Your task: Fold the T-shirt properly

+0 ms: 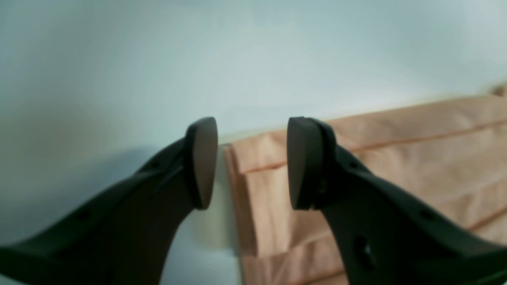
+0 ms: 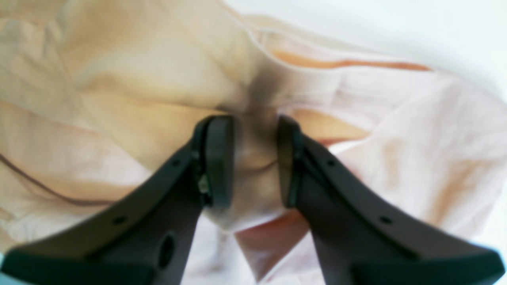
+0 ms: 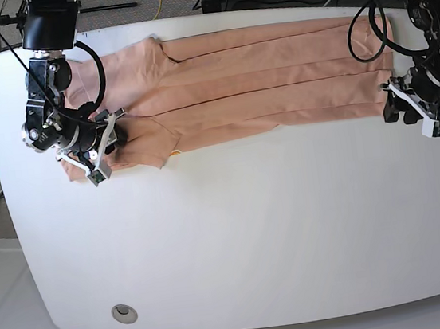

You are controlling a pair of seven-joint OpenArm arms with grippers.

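The T-shirt (image 3: 250, 80) lies along the far side of the table (image 3: 237, 235), long axis running side to side in the base view. It's already narrowed into a long band with lengthwise folds. One end, with a sleeve flap, sits under my right arm on that view's left. The other end, a straight edge, is by my left arm on that view's right.

My right gripper (image 2: 253, 158) is above the shirt at the sleeve end. In the right wrist view a bunched ridge of shirt sits below the two pads, which stand only partly closed. I'm not holding that ridge. Cloth spreads out on all sides of this gripper.

My left gripper (image 1: 252, 162) is released, jaws apart and nothing between them. In the left wrist view the corner of the layered shirt edge lies just past the gap between the fingertips, and the rest of the shirt runs off toward the right of that view, with bare table on the other side. So this gripper sits just off the shirt's end, near the corner, not on it.

The key relation is that each arm is at its own end of the band. I judge the next move is a crosswise fold, end to end. For that my left needs to get hold of its corner first.
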